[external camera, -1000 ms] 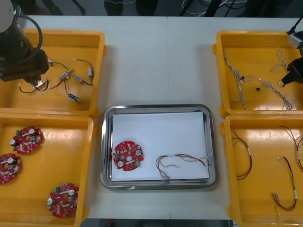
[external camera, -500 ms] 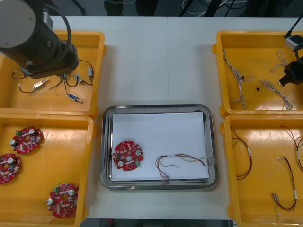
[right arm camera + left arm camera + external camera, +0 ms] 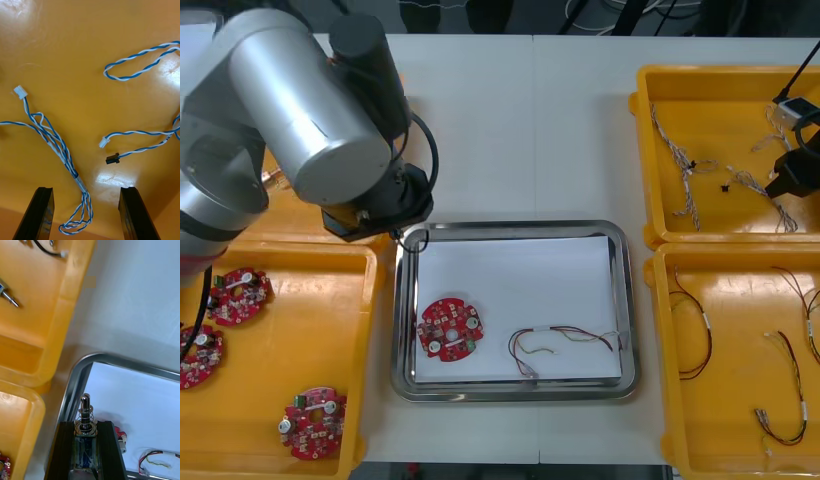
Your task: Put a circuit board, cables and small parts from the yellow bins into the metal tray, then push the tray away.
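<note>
Left end effector (image 3: 86, 426) hangs over the far-left corner of the metal tray (image 3: 510, 228), black fingers clamped on a small metal part (image 3: 86, 410), its spring and pin poking past the tips. In the tray: a red circuit board (image 3: 448, 327) at near left, and a red and yellow cable (image 3: 565, 342) to its right. Right end effector (image 3: 86, 195) slowly lowers, fingers spread wide, over twisted blue and white cables (image 3: 56, 142) in the far-right yellow bin (image 3: 650, 150). The danger? This spot is tight against the rim. Released here, the part may clip the lip and bounce or roll onto the worktop (image 3: 510, 120). Its thin black lead (image 3: 417, 240) could also snag a finger.
</note>
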